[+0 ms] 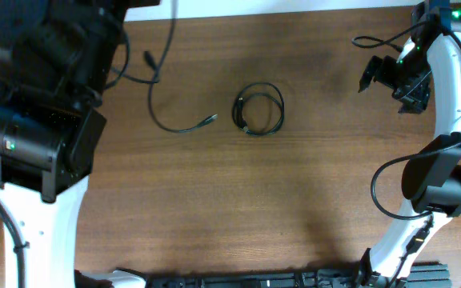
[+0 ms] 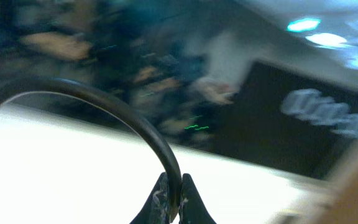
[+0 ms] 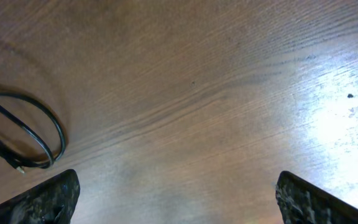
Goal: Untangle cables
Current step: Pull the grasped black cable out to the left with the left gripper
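One black cable (image 1: 259, 109) lies as a small coil at the middle back of the table; it also shows at the left of the right wrist view (image 3: 18, 129). A second black cable (image 1: 160, 118) hangs down from the top edge and curves across the table to a plug end. In the left wrist view my left gripper (image 2: 173, 200) is shut on a black cable (image 2: 107, 98) that arcs up and to the left, lifted off the table. My right gripper (image 1: 382, 76) is open and empty at the back right, right of the coil; its fingers (image 3: 176, 186) are spread over bare wood.
The left arm's big black housing (image 1: 42, 136) fills the left side of the overhead view. A short black cord end (image 1: 152, 68) lies beside it. The right arm (image 1: 442, 160) curves along the right edge. The table is brown wood (image 1: 238, 200).
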